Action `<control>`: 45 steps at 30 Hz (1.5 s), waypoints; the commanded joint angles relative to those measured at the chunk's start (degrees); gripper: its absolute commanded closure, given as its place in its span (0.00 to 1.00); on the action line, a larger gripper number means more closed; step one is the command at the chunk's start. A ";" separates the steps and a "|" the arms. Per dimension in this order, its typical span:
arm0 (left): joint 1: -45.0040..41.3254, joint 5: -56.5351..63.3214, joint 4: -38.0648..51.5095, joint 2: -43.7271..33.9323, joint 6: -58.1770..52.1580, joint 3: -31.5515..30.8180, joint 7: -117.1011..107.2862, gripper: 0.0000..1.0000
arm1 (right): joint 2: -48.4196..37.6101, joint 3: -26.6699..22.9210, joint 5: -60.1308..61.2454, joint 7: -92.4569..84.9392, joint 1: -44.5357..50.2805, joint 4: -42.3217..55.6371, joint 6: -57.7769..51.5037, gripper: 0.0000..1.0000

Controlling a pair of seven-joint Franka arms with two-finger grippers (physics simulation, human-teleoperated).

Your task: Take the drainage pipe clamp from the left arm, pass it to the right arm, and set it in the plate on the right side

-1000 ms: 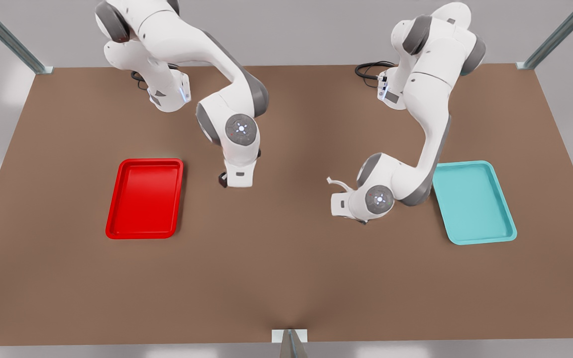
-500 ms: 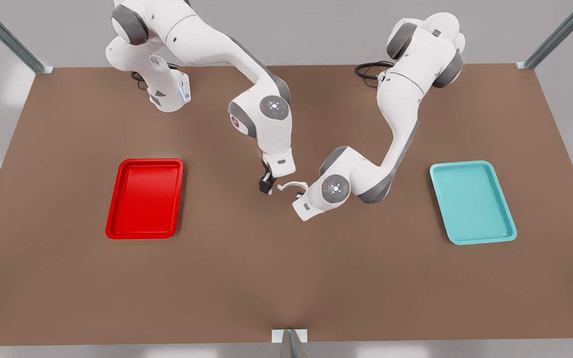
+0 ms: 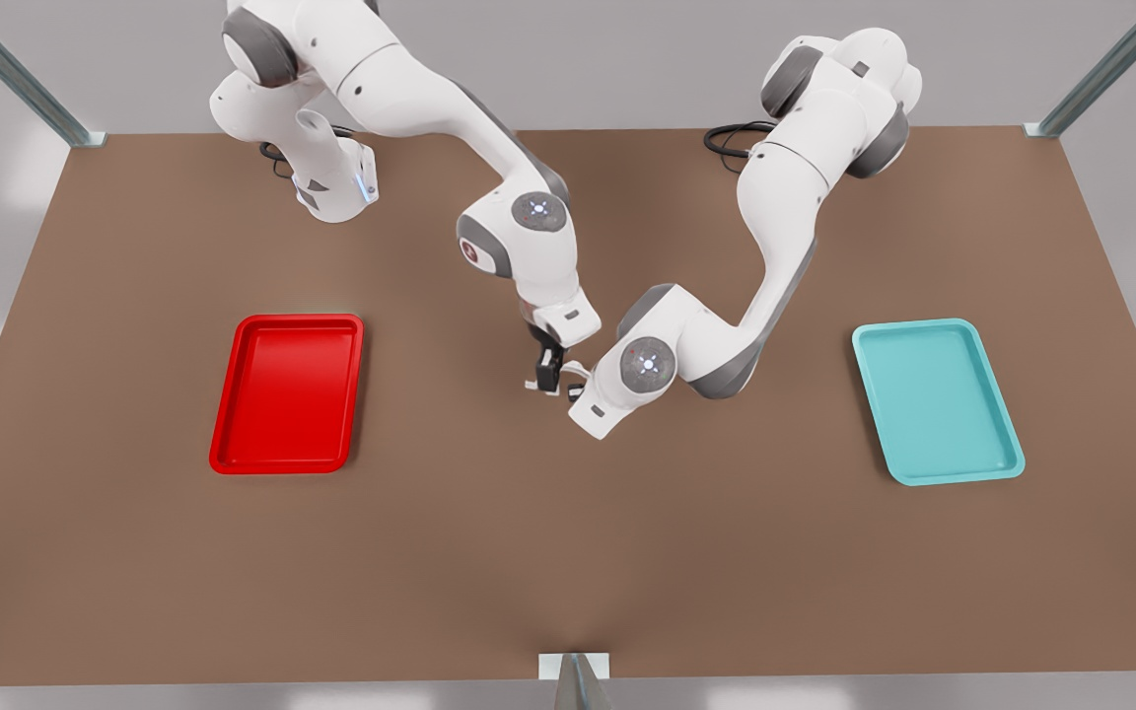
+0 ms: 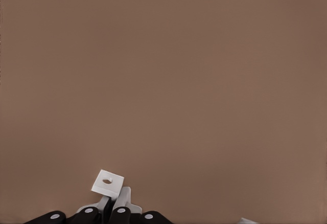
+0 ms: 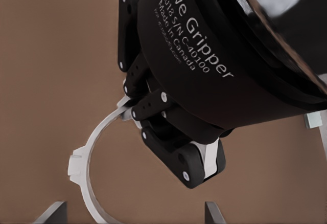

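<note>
Mid-tabletop (image 3: 568,552), the left gripper (image 5: 168,132), lettered "Gripper… Made in Canada", has its jaws clamped on the clamp (image 5: 89,178). Right gripper (image 3: 550,373), jaws spread, flanks it. Red plate (image 3: 289,392) sits well apart.

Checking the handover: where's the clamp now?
In the front view's middle, the drainage pipe clamp is held by the left hand, right hand beside it.

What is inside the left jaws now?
The drainage pipe clamp: the left gripper is shut on one tabbed end. The pinched stretch is covered by the jaws. The right gripper is open, the clamp's arc between its jaws.
</note>
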 commanded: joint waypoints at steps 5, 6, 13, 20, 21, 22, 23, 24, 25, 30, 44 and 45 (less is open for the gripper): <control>0.04 -0.18 0.03 -0.13 0.36 -0.03 -13.80 0.79 | -0.06 -0.01 -1.03 -10.91 -0.04 -1.26 2.43 0.00; -0.05 -0.18 0.03 -0.13 0.36 -0.03 -13.80 0.79 | 0.38 -0.01 -1.99 -10.91 -0.04 -1.17 2.87 0.00; -0.05 0.17 0.38 -0.39 -1.13 -0.30 -10.90 0.79 | 1.26 -0.01 -2.52 -10.91 -0.04 -2.31 3.05 0.00; -0.05 0.08 1.35 -0.56 -2.27 -0.30 -11.16 0.79 | 0.64 -0.01 -3.31 -11.44 -0.13 -3.98 2.96 0.00; 0.04 0.17 1.43 -0.56 -2.36 -0.82 -11.25 0.79 | 0.73 -0.01 -3.31 -11.44 -0.13 -4.07 2.96 0.00; 0.04 0.17 1.43 -0.65 -2.36 -0.91 -11.34 0.79 | 0.99 -0.01 -3.22 -11.44 -0.13 -4.07 2.96 0.00; 0.04 0.08 2.05 -0.65 -2.89 -0.91 -11.34 0.79 | 1.26 -0.01 -3.31 -11.44 -0.13 -3.89 3.05 0.00; 0.04 0.08 2.23 -0.65 -3.15 -1.00 -11.34 0.79 | 1.61 -0.01 -3.31 -11.44 -0.13 -3.80 3.31 0.00; 0.04 0.08 2.40 -0.65 -3.33 -0.91 -11.43 0.79 | 2.14 -0.01 -3.66 -11.44 -0.04 -3.36 3.58 0.00; -0.05 0.00 2.49 -0.65 -3.51 -1.00 -11.43 0.79 | 1.87 -0.01 -3.58 -11.44 -0.13 -3.63 3.49 0.00; -0.05 0.08 3.72 -0.74 -5.35 -1.61 -11.69 0.00 | 1.61 -0.01 -3.58 -12.06 -0.13 -3.19 3.05 0.79; -0.05 0.08 3.90 -0.74 -5.61 -1.53 -11.69 0.00 | 1.70 -0.01 -3.58 -12.06 -0.13 -3.19 3.05 0.79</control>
